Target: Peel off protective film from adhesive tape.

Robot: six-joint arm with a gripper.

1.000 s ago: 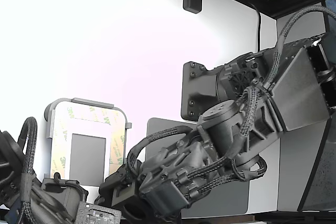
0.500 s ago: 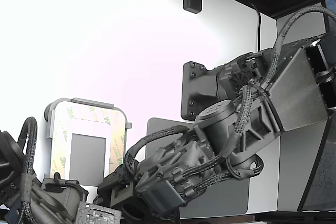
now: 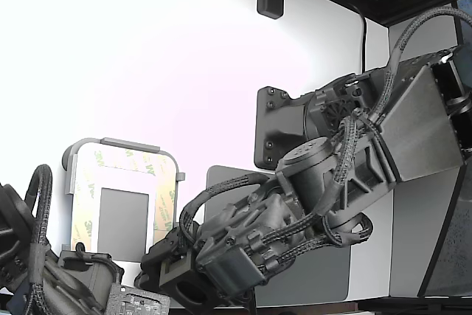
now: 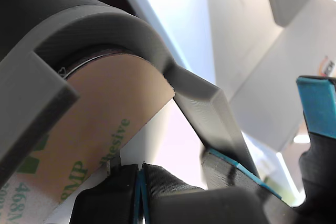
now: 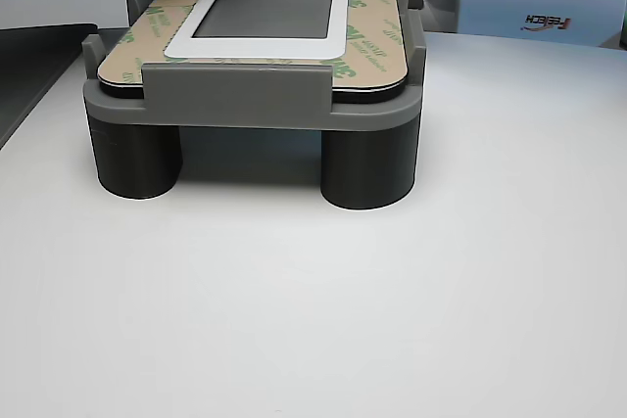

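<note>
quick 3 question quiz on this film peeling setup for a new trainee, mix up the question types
1. True or false: the protective film already lies peeled off on the white table.
2. In the other view, what carries the plate?
A. a grey fixture on round legs
B. a cardboard box
C. a metal vise
3. Fill in: the logos on the film are printed in ____.

Key:
1. False; it lies flat around the grey rectangle.
2. A, the fixture.
3. Green.

The pincer sits at the film's edge in the wrist view, tips closed together.

cream protective film (image 5: 377, 41) with green logos, grey holder (image 5: 235, 95)
</note>
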